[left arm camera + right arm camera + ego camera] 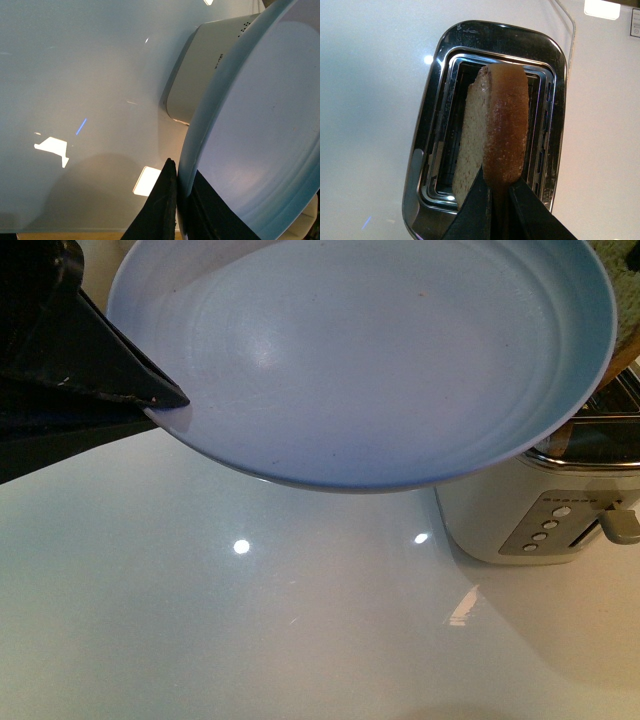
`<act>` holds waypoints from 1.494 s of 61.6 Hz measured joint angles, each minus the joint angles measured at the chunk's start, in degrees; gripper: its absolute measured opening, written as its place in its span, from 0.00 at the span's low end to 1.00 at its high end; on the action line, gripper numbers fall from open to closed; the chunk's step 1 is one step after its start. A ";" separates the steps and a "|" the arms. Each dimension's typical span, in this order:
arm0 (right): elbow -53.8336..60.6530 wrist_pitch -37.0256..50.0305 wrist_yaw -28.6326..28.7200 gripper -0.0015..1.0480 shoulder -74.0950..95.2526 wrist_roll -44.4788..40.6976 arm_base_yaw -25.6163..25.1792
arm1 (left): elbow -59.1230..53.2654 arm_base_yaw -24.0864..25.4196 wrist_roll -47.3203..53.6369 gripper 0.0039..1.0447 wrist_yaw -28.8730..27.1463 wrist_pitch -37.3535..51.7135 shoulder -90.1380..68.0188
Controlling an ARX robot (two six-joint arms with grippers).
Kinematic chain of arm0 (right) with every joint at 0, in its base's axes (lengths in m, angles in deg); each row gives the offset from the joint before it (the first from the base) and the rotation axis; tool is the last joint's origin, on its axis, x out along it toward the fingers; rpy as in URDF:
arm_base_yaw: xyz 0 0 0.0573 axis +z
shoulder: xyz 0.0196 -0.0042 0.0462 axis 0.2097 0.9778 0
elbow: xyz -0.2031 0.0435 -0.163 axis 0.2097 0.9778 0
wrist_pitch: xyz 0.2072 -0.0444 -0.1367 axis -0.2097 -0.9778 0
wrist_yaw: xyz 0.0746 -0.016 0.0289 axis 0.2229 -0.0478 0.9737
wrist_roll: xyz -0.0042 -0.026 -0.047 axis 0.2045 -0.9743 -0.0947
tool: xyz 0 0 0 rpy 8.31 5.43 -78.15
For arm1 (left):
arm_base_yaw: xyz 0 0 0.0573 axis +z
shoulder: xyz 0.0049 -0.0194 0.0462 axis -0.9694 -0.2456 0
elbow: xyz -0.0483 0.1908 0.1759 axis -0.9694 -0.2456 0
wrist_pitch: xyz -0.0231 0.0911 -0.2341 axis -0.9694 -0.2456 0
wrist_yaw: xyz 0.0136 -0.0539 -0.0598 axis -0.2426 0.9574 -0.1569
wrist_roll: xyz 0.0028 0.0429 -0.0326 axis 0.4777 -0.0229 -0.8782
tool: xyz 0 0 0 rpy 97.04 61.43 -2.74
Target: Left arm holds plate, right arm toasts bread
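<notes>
My left gripper (165, 400) is shut on the rim of the pale blue-grey plate (380, 350) and holds it above the white table, tilted, close to the front camera. The plate is bare. In the left wrist view the black jaws (177, 185) pinch the plate's edge (260, 135). My right gripper (499, 192) is shut on the crust of the brown bread slice (502, 125). It holds the slice on edge, over the open slot of the chrome-topped toaster (445, 70). A corner of the bread shows in the front view (626, 290), behind the plate.
The toaster (500, 520) stands on the white glossy table (250, 620) at the right, with a row of buttons and a lever (622, 525) on its front. It also shows in the left wrist view (200, 70), behind the plate. A white cable (570, 25) runs past the toaster.
</notes>
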 joint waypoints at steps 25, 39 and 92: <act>2.58 3.91 6.36 0.28 0.52 2.75 -0.79 | 0.00 0.00 0.02 0.03 -0.02 0.00 -0.13; 5.73 6.49 7.34 0.60 -1.66 6.27 -2.62 | 0.00 0.00 0.15 0.03 0.00 0.00 -0.17; 47.80 56.17 3.13 0.20 -36.96 6.60 -8.96 | -0.13 1.09 2.21 0.03 0.24 0.00 -0.15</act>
